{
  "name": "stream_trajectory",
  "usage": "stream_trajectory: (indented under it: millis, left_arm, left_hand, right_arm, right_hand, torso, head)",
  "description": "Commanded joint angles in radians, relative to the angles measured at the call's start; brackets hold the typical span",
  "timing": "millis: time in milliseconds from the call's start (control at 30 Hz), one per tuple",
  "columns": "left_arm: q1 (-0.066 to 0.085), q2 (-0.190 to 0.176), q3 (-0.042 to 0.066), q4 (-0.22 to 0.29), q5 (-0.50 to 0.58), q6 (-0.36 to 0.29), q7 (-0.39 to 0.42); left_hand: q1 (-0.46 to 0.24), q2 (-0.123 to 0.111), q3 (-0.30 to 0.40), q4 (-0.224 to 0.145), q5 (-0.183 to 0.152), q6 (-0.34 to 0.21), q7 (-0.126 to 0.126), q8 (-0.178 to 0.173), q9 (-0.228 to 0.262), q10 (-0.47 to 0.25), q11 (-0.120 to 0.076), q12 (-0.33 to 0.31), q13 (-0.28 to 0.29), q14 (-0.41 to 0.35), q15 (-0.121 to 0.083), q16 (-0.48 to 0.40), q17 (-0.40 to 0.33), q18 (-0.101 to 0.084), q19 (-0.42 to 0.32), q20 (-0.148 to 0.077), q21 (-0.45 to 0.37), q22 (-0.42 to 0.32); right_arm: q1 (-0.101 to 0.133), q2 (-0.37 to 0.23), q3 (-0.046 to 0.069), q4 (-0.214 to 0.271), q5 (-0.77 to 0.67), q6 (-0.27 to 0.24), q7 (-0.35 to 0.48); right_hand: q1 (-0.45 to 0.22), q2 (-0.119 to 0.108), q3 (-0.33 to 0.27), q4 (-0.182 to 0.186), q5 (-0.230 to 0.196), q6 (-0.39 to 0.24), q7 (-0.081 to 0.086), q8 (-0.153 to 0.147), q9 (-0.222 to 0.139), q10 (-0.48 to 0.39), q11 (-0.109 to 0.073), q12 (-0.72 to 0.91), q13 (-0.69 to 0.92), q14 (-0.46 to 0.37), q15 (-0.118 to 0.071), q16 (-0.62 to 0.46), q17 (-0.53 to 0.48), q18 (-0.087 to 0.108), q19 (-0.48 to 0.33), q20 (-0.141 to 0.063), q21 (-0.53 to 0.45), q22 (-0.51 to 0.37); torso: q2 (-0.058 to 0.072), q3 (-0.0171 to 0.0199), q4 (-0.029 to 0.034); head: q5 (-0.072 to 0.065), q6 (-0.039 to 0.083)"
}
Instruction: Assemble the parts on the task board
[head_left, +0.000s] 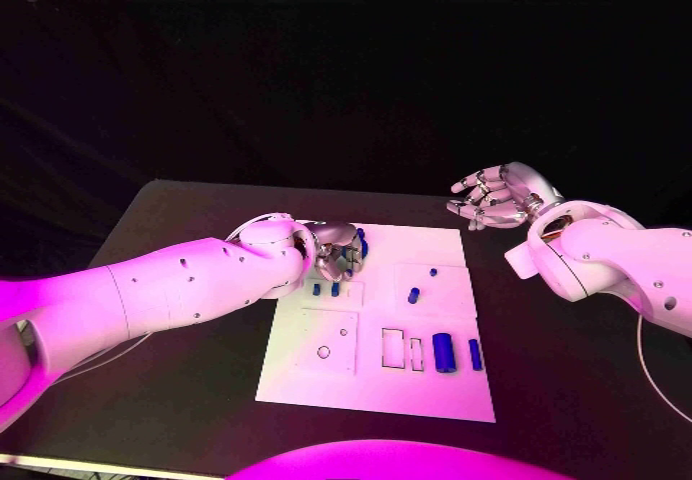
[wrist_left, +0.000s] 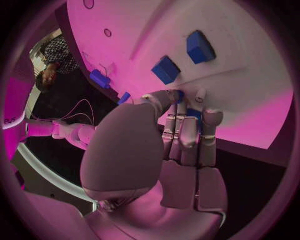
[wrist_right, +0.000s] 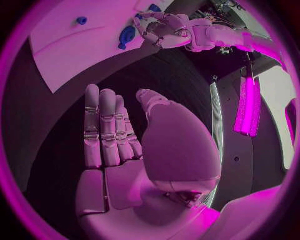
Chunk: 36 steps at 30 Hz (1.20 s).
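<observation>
Task board (head_left: 433, 385) lies mid-table with blue parts (head_left: 444, 352) in its slots | left hand (head_left: 335, 250) over its far left corner, fingers curled on a blue part (head_left: 361, 240), mostly hidden | right hand (head_left: 498, 195) off the board, fingers apart, holding nothing

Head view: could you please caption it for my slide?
Left hand works at the white task board's far-left corner among blue parts; right hand, open, hovers beyond the board's far-right corner.

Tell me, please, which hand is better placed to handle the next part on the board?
Left. The left hand is already over the board, fingers at a blue part. The right hand hangs open beyond the board's far right corner.
</observation>
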<state>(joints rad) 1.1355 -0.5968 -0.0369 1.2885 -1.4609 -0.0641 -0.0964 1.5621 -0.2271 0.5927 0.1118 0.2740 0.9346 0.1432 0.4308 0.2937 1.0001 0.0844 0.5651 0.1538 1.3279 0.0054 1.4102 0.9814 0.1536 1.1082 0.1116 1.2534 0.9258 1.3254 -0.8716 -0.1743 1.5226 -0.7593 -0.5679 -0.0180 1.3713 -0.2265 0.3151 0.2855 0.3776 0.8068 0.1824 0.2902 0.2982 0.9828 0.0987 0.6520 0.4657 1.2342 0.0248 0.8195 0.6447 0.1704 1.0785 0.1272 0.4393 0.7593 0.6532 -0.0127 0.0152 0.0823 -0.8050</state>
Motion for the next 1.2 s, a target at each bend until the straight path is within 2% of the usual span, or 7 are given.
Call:
stream_trajectory:
  millis: [33, 167, 400, 600, 933, 1200]
  left_arm:
    - [-0.005, -0.001, -0.003, -0.002, -0.009, -0.042, 0.011]
    - [-0.005, -0.007, 0.001, 0.008, 0.007, -0.074, 0.028]
    - [-0.005, -0.025, 0.005, 0.036, 0.022, -0.094, 0.034]
    - [-0.005, -0.045, 0.011, 0.058, 0.025, -0.096, 0.030]
    - [-0.004, -0.089, 0.029, 0.100, 0.026, -0.090, 0.012]
    - [-0.004, -0.113, 0.033, 0.111, 0.027, -0.082, -0.009]
  left_hand:
    - [0.002, 0.008, 0.008, -0.014, 0.001, 0.008, -0.001, -0.008, 0.001, 0.021, -0.010, 0.006, 0.011, 0.007, -0.001, 0.006, 0.002, -0.011, 0.008, 0.001, 0.008, 0.010]
    - [-0.018, 0.005, 0.014, -0.018, 0.000, 0.012, -0.001, -0.015, 0.003, 0.029, -0.011, 0.003, 0.014, 0.015, -0.001, 0.008, 0.007, -0.013, 0.013, 0.000, 0.016, 0.020]
    - [-0.038, 0.003, 0.015, -0.018, 0.000, 0.016, -0.001, -0.021, 0.005, 0.035, -0.012, 0.000, 0.016, 0.021, -0.001, 0.010, 0.010, -0.014, 0.017, 0.001, 0.020, 0.026]
    - [-0.043, 0.002, 0.014, -0.018, -0.001, 0.017, -0.002, -0.023, 0.005, 0.038, -0.013, -0.001, 0.017, 0.022, -0.002, 0.010, 0.011, -0.015, 0.018, 0.001, 0.020, 0.027]
    - [-0.056, 0.001, 0.013, -0.016, -0.003, 0.020, -0.003, -0.026, 0.008, 0.041, -0.014, -0.004, 0.018, 0.023, -0.003, 0.010, 0.008, -0.015, 0.020, 0.000, 0.020, 0.029]
    - [-0.059, 0.001, 0.013, -0.016, -0.003, 0.021, -0.003, -0.027, 0.008, 0.041, -0.014, -0.006, 0.018, 0.025, -0.003, 0.010, 0.010, -0.016, 0.022, 0.000, 0.021, 0.031]
  right_arm:
    - [-0.001, 0.001, 0.000, 0.002, -0.010, 0.012, 0.012]
    - [-0.001, 0.001, 0.000, 0.003, -0.010, 0.011, 0.014]
    - [-0.001, 0.001, 0.000, 0.004, -0.009, 0.009, 0.016]
    - [-0.001, 0.001, 0.000, 0.005, -0.009, 0.007, 0.018]
    - [-0.001, -0.001, 0.000, 0.006, -0.009, 0.007, 0.018]
    - [-0.001, -0.002, 0.000, 0.007, -0.009, 0.006, 0.019]
  right_hand:
    - [0.000, -0.007, 0.005, -0.002, 0.002, -0.003, 0.002, 0.006, -0.001, -0.004, 0.003, -0.005, -0.001, -0.005, 0.002, -0.007, -0.001, 0.011, 0.001, 0.006, -0.007, -0.001]
    - [0.000, -0.007, 0.005, -0.002, 0.002, -0.003, 0.002, 0.006, -0.001, -0.004, 0.003, -0.005, -0.001, -0.005, 0.002, -0.007, -0.001, 0.011, 0.001, 0.006, -0.007, -0.001]
    - [0.000, -0.007, 0.005, -0.002, 0.002, -0.003, 0.002, 0.006, -0.001, -0.004, 0.003, -0.005, -0.001, -0.005, 0.002, -0.007, -0.001, 0.011, 0.001, 0.006, -0.007, -0.001]
    - [0.000, -0.006, 0.006, -0.001, 0.003, -0.003, 0.002, 0.008, -0.001, -0.003, 0.003, -0.005, -0.004, -0.004, 0.002, -0.009, -0.001, 0.011, 0.002, 0.006, -0.009, -0.003]
    - [0.000, -0.006, 0.006, -0.001, 0.003, -0.003, 0.002, 0.008, -0.001, -0.003, 0.003, -0.005, -0.004, -0.004, 0.002, -0.009, -0.001, 0.011, 0.002, 0.006, -0.009, -0.003]
    - [0.000, -0.006, 0.007, -0.002, 0.003, -0.003, 0.002, 0.008, -0.001, -0.003, 0.003, -0.006, -0.005, -0.004, 0.002, -0.010, -0.001, 0.011, 0.002, 0.006, -0.010, -0.004]
  torso:
    - [0.000, 0.0000, 0.0002]
    - [0.000, 0.0000, 0.0004]
    - [-0.001, 0.0002, 0.0007]
    - [-0.001, 0.0006, 0.0007]
    - [0.000, 0.0002, 0.0004]
    - [0.000, -0.0008, -0.0003]
  head:
    - [0.001, 0.002]
    - [0.002, 0.004]
    - [0.004, 0.008]
    - [0.006, 0.009]
    - [0.008, 0.010]
    - [0.008, 0.008]
